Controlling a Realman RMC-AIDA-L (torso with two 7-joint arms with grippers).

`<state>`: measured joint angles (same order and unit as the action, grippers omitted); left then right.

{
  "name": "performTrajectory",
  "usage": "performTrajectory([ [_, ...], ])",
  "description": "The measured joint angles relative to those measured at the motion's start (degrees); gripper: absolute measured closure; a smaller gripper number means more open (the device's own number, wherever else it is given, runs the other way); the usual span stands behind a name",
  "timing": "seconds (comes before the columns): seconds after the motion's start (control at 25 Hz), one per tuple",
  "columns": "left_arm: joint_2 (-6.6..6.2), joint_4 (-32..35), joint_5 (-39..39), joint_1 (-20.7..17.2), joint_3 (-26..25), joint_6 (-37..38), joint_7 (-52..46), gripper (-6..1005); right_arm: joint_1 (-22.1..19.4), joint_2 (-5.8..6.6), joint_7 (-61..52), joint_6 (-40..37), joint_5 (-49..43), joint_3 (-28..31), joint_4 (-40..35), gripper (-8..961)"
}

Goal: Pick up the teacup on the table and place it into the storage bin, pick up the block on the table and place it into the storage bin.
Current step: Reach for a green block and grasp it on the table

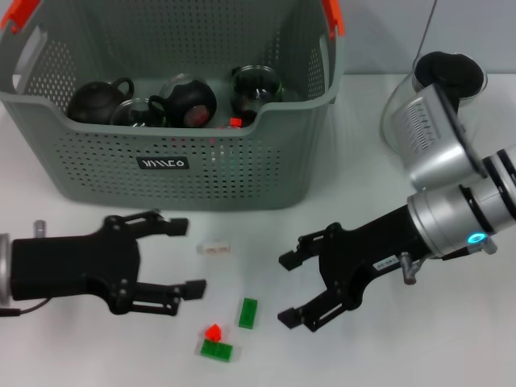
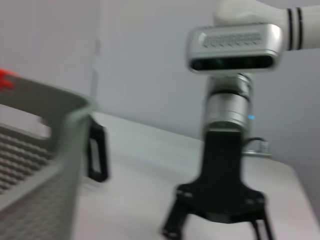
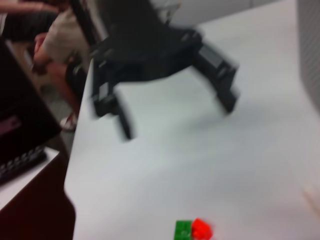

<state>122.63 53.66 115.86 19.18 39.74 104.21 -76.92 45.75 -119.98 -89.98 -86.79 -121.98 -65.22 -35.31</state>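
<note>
Nearest the head camera: a small green block with a red piece (image 1: 215, 344) beside it, flat on the white table (image 1: 363, 355). Loose green block (image 1: 248, 312) just beside it, tilted; pale clear block (image 1: 214, 247) farther back, near the bin front. Left gripper (image 1: 185, 256) low over the table, jaws spread wide, holding nothing. Right gripper (image 1: 287, 289) opposite, jaws also wide and empty; the blocks lie between the two. Storage bin (image 1: 185, 173): grey-green, perforated walls, orange handle clips, black label on front. Inside it, dark teapots and a glass vessel. Glass carafe (image 1: 419, 109) stands at the table's right rear, partly hidden by the right arm.
</note>
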Motion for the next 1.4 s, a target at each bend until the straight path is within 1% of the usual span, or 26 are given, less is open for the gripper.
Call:
performTrajectory([
  [0.08,-0.02,-2.07,0.09,-1.02,-2.82,-1.31,5.27,47,0.06,-0.19,-1.05,0.42,0.00,-2.07,-0.68,7],
  [0.2,0.29,-3.08,0.11,-2.67,-5.05,-3.35,10.53,47,0.36,-0.46,-1.55,1.69,0.35,-4.78,-1.05,7],
  [0.32,0.36,-3.54,0.23,-3.58,-6.25,-4.12,11.60,47,0.82,-0.80,-1.31,3.74,1.03,-7.08,-0.76,7],
  [0.36,0.32,-3.89,0.28,-3.67,-6.63,-4.14,11.63,47,0.96,-0.89,-1.10,5.61,2.45,-9.60,-0.54,7],
  [0.4,0.27,-4.29,0.32,-3.72,-7.00,-4.12,11.65,47,0.96,-0.89,-1.10,5.61,2.45,-9.60,-0.54,7],
  [0.52,0.21,-4.88,0.88,-3.65,-7.19,-4.07,11.71,47,1.00,-0.92,-1.02,9.23,5.90,-15.40,-0.48,8],
  [0.68,0.38,-4.97,1.38,-3.56,-6.52,-3.37,11.60,47,0.99,-0.94,-1.00,13.82,9.13,-21.50,-0.46,8],
  [0.88,0.25,-5.01,2.52,-3.02,-5.96,-3.10,11.38,48,0.98,-0.96,-1.28,18.22,12.51,-27.03,-0.45,8],
  [1.08,0.13,-5.59,5.63,-1.81,-5.99,-4.27,11.15,48,1.04,-0.96,-1.57,19.41,14.29,-28.92,-0.68,8],
  [1.24,-0.17,-6.95,6.50,-1.06,-5.98,-4.99,11.26,48,1.04,-0.96,-1.56,19.52,14.73,-29.05,-0.90,8],
  [1.4,-0.20,-7.10,7.29,-0.62,-5.98,-5.04,11.18,48,1.02,-0.91,-1.37,20.02,14.76,-29.08,-0.94,8],
])
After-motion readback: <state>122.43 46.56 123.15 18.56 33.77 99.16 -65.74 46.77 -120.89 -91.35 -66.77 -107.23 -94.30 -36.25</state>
